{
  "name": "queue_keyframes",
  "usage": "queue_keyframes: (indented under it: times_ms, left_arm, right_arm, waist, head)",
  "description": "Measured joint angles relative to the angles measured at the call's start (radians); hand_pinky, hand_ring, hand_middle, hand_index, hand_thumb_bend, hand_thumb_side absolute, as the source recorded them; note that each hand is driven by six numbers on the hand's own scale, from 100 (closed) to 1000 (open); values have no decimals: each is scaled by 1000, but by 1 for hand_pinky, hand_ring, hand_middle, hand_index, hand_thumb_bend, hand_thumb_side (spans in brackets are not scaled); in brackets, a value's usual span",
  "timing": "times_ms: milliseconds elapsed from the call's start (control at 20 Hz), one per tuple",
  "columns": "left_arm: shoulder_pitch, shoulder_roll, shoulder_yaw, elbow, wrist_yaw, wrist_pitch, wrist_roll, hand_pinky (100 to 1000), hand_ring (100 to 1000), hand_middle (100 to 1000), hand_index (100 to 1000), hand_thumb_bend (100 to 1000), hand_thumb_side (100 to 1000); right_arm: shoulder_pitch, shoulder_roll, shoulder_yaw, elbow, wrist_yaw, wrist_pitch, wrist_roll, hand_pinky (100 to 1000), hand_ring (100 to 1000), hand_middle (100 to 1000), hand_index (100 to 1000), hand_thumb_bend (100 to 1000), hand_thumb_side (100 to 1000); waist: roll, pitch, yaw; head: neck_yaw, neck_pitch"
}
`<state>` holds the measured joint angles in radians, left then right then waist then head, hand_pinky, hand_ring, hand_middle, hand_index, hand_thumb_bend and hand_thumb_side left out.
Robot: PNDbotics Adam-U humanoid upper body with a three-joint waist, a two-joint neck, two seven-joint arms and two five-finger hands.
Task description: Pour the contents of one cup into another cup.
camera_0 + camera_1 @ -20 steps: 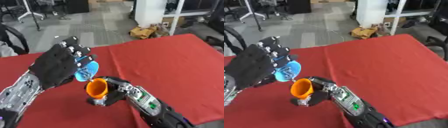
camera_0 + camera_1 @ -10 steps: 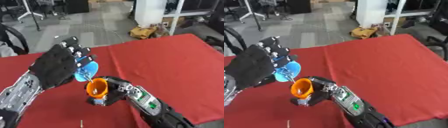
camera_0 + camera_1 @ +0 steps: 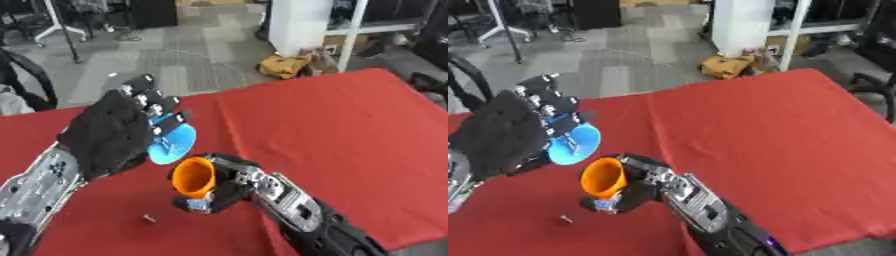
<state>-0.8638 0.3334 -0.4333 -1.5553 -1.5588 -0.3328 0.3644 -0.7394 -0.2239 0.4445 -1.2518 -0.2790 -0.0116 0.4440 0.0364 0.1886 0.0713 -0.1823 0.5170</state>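
My left hand is curled round a blue cup, held tipped on its side above the table with its mouth facing down and right. Just below that mouth is an orange cup, tilted with its opening up and to the left. My right hand is wrapped round the orange cup from the right and holds it low over the red tablecloth. A small pale bit lies on the cloth in front of the cups.
The red table ends at its far edge; beyond it is grey floor with a white pillar, a tan bag and chair legs. The cloth stretches bare to the right of the cups.
A small pale bit now lies on the cloth in front of the cups. Both hands and cups stay almost where they were.
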Motion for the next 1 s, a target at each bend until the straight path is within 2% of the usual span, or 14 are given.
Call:
queue_keyframes:
  times_ms: [1000]
  left_arm:
    - [-8, -10, 0, 13, -10, 7, 7, 571, 438, 412, 679, 501, 100]
  right_arm:
    - [-5, 8, 0, 0, -18, 7, 13, 685, 558, 565, 724, 328, 100]
  waist:
    - [4, 0, 0]
  head:
    - [-5, 0]
